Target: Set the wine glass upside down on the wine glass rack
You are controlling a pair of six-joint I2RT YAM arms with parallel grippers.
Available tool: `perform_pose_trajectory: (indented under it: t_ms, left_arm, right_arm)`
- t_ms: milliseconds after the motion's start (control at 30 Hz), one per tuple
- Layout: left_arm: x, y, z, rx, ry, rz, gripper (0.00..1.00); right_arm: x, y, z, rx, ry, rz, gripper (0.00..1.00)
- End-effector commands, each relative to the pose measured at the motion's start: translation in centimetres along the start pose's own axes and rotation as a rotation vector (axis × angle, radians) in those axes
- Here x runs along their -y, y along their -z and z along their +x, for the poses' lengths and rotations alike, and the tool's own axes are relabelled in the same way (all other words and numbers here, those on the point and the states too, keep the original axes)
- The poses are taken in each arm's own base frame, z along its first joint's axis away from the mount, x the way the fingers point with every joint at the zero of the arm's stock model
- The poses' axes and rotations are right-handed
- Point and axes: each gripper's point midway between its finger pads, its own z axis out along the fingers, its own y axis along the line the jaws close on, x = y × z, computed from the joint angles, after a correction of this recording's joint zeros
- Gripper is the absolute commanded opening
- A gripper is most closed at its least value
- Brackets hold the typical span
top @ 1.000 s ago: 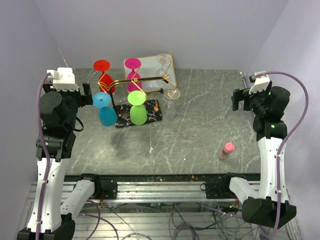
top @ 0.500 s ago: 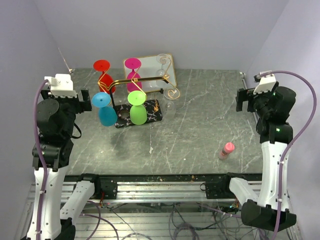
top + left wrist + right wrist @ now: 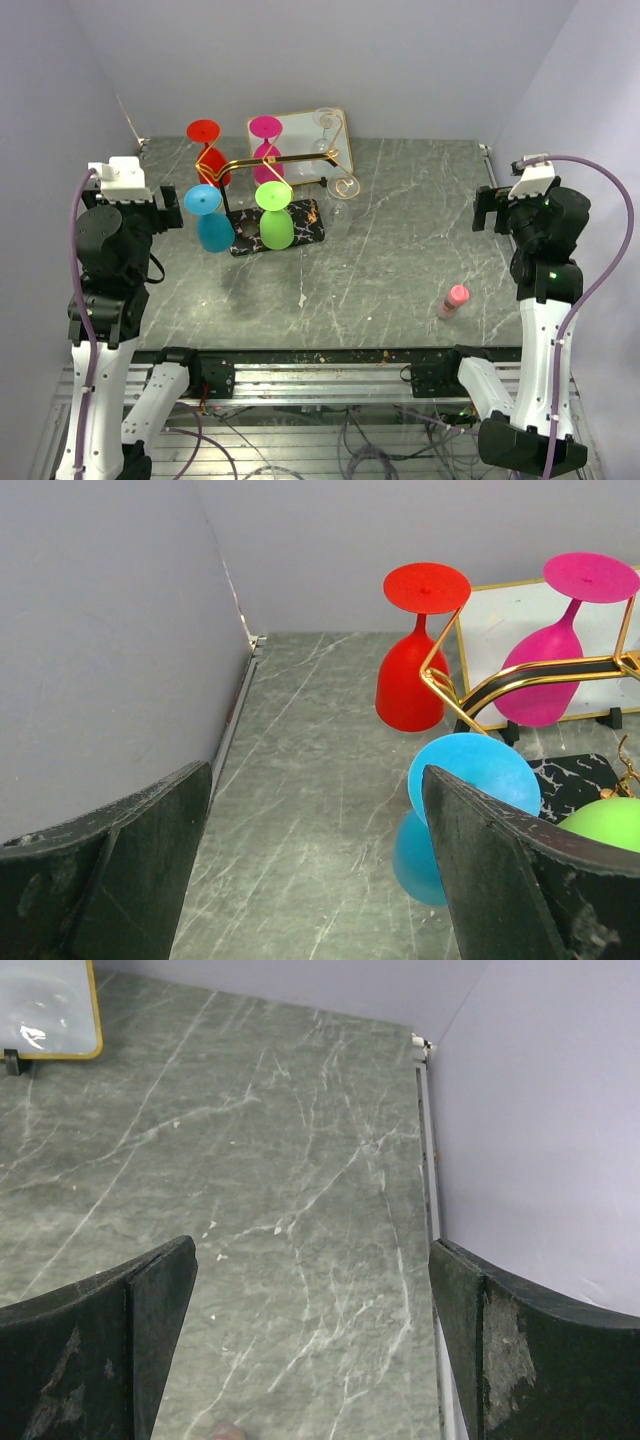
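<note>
The gold wire wine glass rack [image 3: 262,161] stands on its black marbled base [image 3: 309,231] at the back left. Red [image 3: 208,152], pink [image 3: 266,143], blue [image 3: 211,218] and green [image 3: 275,215] wine glasses hang upside down from it. A faint clear glass [image 3: 341,203] shows by the rack's right scroll end. My left gripper [image 3: 166,205] is open and empty, left of the blue glass. In the left wrist view the blue glass [image 3: 462,818], the red glass [image 3: 417,655] and the rack bar [image 3: 540,674] show. My right gripper [image 3: 487,208] is open and empty at the far right.
A gold-rimmed white tray [image 3: 300,131] leans behind the rack; its corner shows in the right wrist view [image 3: 52,1010]. A small pink bottle [image 3: 454,298] stands on the marble table near the right arm. Purple walls close in on both sides.
The left arm has shifted slightly toward the front. The right arm has shifted slightly right and toward the wall. The glasses have not moved.
</note>
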Motion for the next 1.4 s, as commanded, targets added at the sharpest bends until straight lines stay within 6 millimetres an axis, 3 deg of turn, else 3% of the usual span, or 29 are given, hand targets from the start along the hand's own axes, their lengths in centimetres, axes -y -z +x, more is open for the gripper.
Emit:
perform_pose_trajectory:
  t_ms: [0,300,1367]
  left_arm:
    - [-0.8,0.1,-0.4,0.028,0.026,-0.045,0.96]
    - [-0.2,-0.3,0.3,0.008,0.017,-0.015,0.96]
    - [-0.4,-0.3,0.5,0.001,0.008,-0.025,0.96]
  right_arm:
    - [0.3,-0.4,0.1,0.006,-0.018,0.012,1.0]
    - [0.0,-0.6,1.5,-0.024,-0.017,0.004,1.0]
    - [-0.9,-0.6,1.4,-0.026,-0.023,-0.059,1.0]
